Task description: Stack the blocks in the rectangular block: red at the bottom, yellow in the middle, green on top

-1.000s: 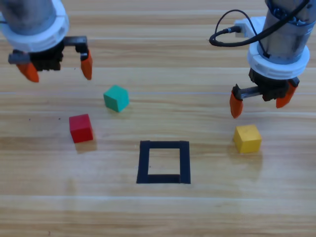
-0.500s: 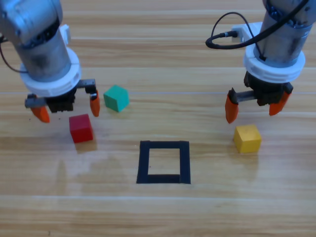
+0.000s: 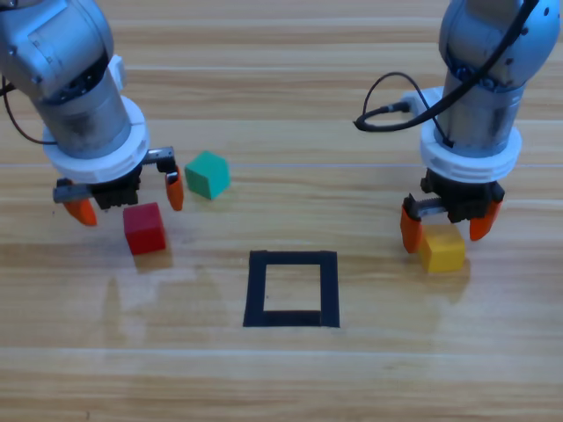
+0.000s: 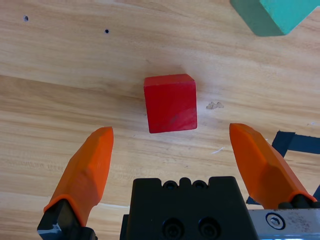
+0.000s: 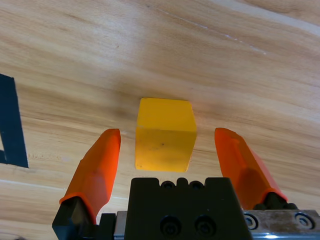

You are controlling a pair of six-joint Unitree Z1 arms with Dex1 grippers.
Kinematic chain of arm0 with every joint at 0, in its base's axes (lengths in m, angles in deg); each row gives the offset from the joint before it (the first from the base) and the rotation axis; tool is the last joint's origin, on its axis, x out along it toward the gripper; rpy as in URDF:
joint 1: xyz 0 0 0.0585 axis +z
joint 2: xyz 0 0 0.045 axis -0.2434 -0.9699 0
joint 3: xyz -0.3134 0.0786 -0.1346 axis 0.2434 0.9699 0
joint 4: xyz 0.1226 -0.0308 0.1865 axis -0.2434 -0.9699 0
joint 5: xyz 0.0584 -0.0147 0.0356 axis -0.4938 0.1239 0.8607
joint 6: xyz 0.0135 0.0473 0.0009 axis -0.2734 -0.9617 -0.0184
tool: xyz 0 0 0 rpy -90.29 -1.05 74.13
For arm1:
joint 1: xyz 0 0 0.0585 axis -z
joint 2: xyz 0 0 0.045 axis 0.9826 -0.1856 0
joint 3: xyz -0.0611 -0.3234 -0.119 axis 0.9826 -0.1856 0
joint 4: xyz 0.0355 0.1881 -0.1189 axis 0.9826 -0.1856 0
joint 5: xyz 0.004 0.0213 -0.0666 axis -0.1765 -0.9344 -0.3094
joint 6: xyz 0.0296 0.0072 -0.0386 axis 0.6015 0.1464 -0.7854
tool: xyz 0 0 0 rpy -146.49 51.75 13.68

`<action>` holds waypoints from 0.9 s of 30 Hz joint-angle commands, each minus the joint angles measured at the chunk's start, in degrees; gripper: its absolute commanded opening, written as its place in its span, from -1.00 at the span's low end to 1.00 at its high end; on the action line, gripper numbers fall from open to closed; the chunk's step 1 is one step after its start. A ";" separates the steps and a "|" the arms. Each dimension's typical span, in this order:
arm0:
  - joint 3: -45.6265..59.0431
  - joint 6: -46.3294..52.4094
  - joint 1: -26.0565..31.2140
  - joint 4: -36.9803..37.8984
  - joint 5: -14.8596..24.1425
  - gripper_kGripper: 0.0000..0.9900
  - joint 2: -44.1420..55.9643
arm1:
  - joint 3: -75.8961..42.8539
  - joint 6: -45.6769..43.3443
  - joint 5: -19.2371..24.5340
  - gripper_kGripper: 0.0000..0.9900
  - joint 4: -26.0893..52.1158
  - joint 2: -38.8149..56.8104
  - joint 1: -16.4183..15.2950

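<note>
Left gripper (image 3: 127,200) hangs low over the surface (image 3: 281,378), jaws wide open, holding nothing. Red cube (image 3: 144,229) sits on the wood just below it in the high view, under the gap between the jaws. In the left wrist view the red cube (image 4: 170,102) lies ahead of the jaw tips, roughly centred between them, touching neither. Green cube (image 3: 207,174) rests just right of the left gripper's inner jaw, apart from it and apart from red; in the wrist view it (image 4: 272,15) is at the top right corner.

Tape rectangle (image 3: 291,288) lies mid-surface, bare wood inside, no cube in it; well apart from all three cubes.

Right gripper (image 3: 447,225) is low at the yellow cube (image 3: 442,250), jaws open. In the high view the jaws stand on either side of the cube's upper part. In the right wrist view the yellow cube (image 5: 165,134) sits between the two jaws, centred, with gaps on both sides, no contact visible. Cube on the surface, right of the rectangle.
</note>
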State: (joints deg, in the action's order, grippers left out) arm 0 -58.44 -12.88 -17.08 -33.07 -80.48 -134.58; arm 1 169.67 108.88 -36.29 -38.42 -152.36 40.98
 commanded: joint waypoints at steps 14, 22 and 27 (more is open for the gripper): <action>4.54 0.72 0.23 5.56 1.17 1.00 -4.23 | -2.23 -2.10 -0.14 -1.00 1.24 -1.63 -1.05; 4.27 0.55 0.23 6.79 2.04 1.00 -5.29 | -5.75 -2.10 0.48 -1.00 3.53 3.73 -0.88; 3.66 0.63 0.14 7.05 2.40 1.00 -6.52 | -8.21 -2.45 1.44 -1.00 5.90 7.34 -0.88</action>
State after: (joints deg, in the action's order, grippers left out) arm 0 -54.69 -12.63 -17.08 -26.68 -78.94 -137.53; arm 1 164.19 106.84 -36.02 -34.58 -151.31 40.86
